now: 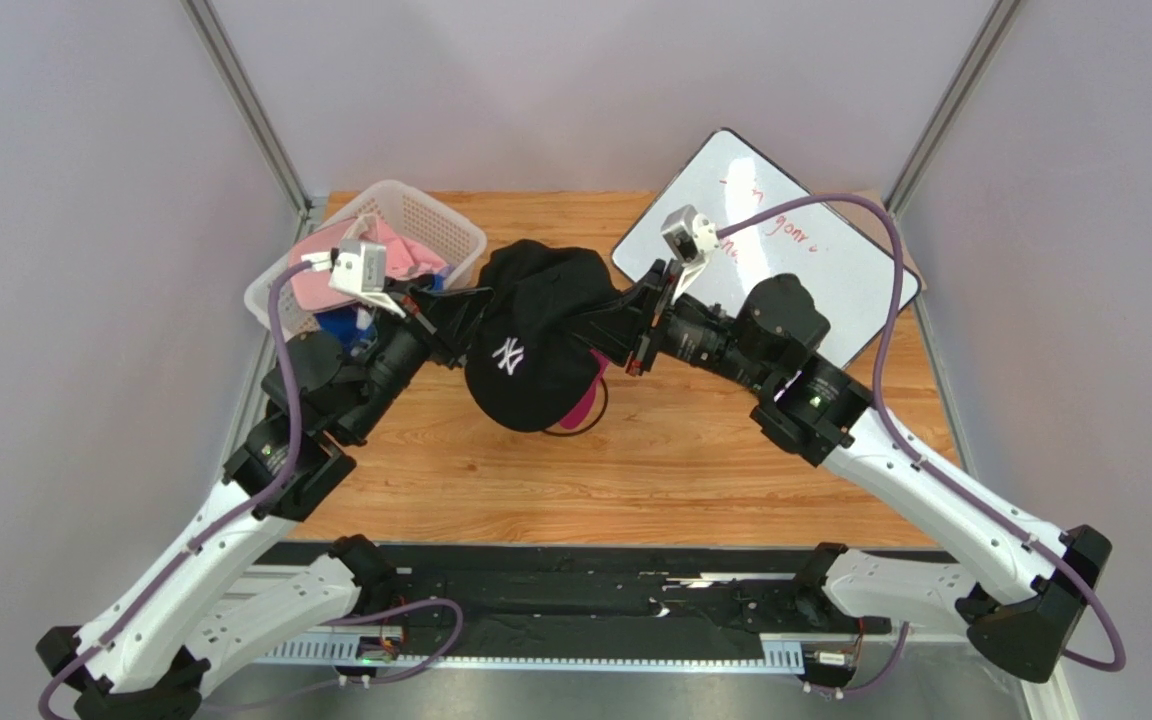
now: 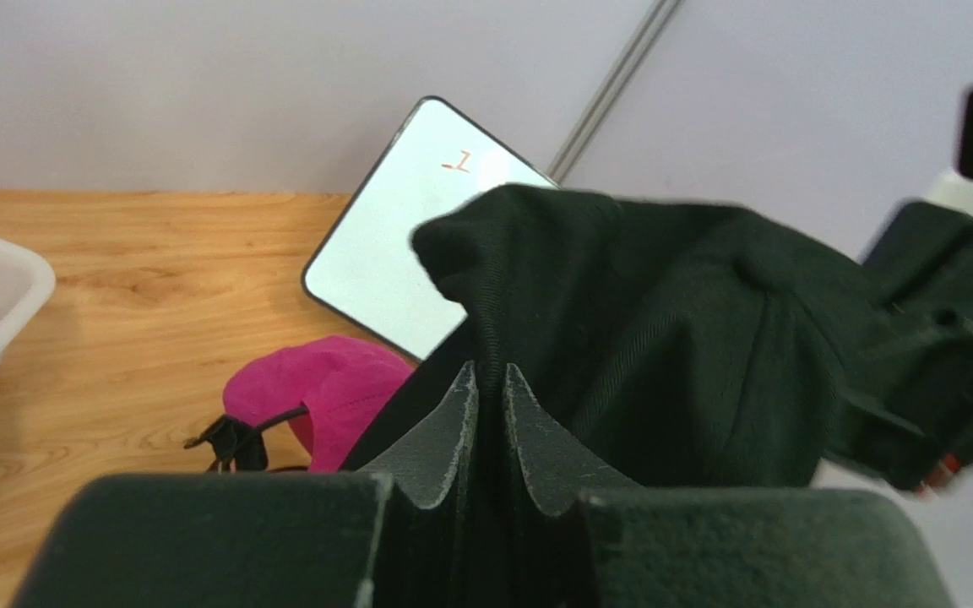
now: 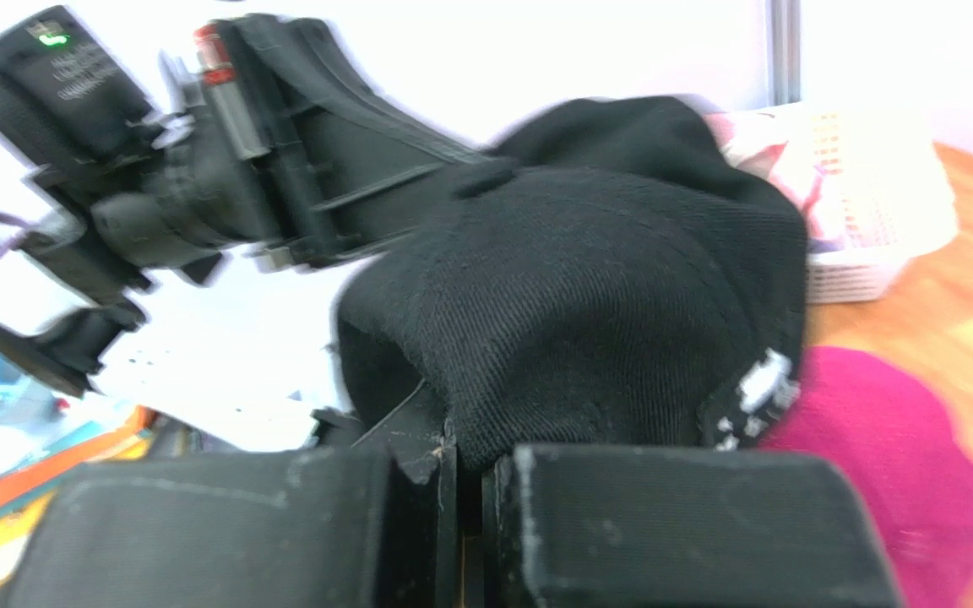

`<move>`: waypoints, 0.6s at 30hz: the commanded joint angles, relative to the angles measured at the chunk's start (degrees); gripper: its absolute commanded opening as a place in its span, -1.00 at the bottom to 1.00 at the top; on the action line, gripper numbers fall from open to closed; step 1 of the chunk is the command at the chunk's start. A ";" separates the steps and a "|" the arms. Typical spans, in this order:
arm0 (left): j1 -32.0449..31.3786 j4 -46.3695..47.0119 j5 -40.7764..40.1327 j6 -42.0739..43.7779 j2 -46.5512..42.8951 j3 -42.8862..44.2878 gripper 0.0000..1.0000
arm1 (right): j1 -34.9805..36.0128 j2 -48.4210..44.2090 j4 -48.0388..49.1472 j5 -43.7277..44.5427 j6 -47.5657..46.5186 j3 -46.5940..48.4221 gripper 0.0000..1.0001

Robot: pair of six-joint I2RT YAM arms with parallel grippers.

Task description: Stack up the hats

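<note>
The black hat with a white NY logo hangs above the table, held from both sides. My left gripper is shut on its left edge; in the left wrist view the fingertips pinch a fold of the black hat. From the other side, my right gripper is shut on its right edge, and the black hat bunches into those jaws. Under it on the wood lies the magenta hat, mostly covered. A light pink hat and a blue hat sit in the basket.
The white mesh basket stands at the back left, right behind my left arm. A whiteboard with red writing lies at the back right, behind my right arm. Grey walls enclose the table on three sides.
</note>
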 commanded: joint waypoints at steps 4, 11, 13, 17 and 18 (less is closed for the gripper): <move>-0.67 -9.19 10.79 7.60 -7.57 3.51 0.46 | -10.23 3.57 -8.88 -21.63 -6.72 12.35 -1.00; -0.67 -15.09 27.64 20.43 -9.00 11.07 0.99 | -12.88 8.67 -22.09 -49.94 -11.46 21.68 -1.00; -0.67 -16.59 35.44 22.72 -6.18 13.87 0.99 | -12.88 9.64 -24.80 -56.72 -12.26 22.39 -1.00; -0.67 -19.31 41.20 25.19 -1.53 18.37 0.99 | -12.70 9.03 -25.70 -62.53 -12.61 21.17 -1.00; -0.67 -20.71 42.07 25.97 -0.73 19.24 0.99 | -12.61 8.33 -25.79 -64.19 -12.61 20.12 -1.00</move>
